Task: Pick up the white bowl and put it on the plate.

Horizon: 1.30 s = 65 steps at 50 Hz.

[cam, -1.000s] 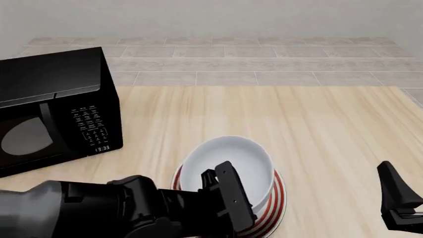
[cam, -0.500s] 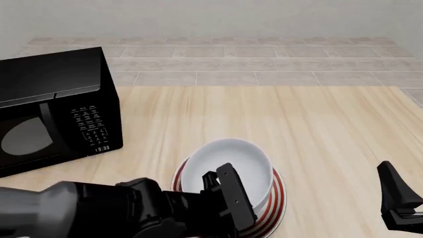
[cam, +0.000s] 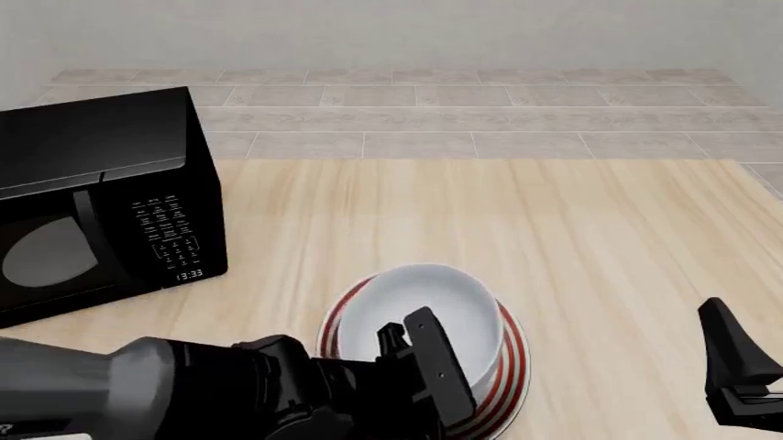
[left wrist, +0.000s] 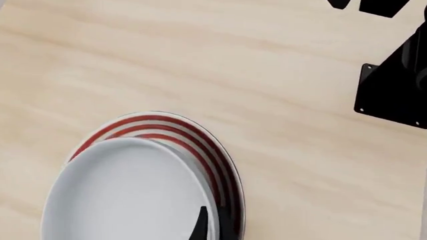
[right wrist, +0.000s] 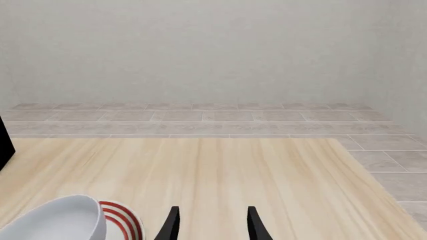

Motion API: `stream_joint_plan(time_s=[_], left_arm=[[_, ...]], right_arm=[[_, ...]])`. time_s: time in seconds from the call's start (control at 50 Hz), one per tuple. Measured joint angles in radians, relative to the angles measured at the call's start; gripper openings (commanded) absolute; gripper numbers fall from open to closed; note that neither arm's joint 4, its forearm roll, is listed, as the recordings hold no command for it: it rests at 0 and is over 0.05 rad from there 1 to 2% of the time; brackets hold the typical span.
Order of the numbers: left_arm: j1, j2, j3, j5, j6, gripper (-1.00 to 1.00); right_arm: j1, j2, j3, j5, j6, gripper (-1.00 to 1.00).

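Bowl (cam: 423,316): plain glossy white, deep and round with a pale bluish-grey inside, is seated on the flat round white plate with three concentric red rings (cam: 515,357), on the light wooden table (cam: 588,238). In the front view the plate's red rings are exposed along the right edge and at the left rim, with the bowl covering most of the rest.

The left gripper (cam: 423,362) is positioned at the bowl's near rim, its black body covering the near part of bowl and plate. In the left wrist view only one dark finger tip (left wrist: 200,225) is seen, at the bowl's rim; whether the rim is pinched or released cannot be told.

The right gripper (right wrist: 210,225) is parked well apart at the table's right side, seen at the front view's lower right edge. Its two black fingers are spread with bare table visible between them, nothing held.

A black microwave oven (cam: 104,202) is placed at far left, door closed, clock display lit.
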Motion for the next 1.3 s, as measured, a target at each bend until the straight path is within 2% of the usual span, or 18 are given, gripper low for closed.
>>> stream_joint_plan(time_s=[0.78, 0.8, 1.3], left_arm=[[-0.009, 0.047, 0.003, -0.035, -0.028, -1.0], [-0.01, 0.047, 0.003, -0.035, -0.029, 1.0], [-0.001, 0.062, -0.009, -0.03, -0.02, 1.0]], right_arm=[[0.0, 0.0, 0.0, 0.0, 0.0, 1.0], [0.0, 0.0, 0.0, 0.0, 0.0, 1.0], [0.0, 0.0, 0.0, 0.0, 0.0, 1.0]])
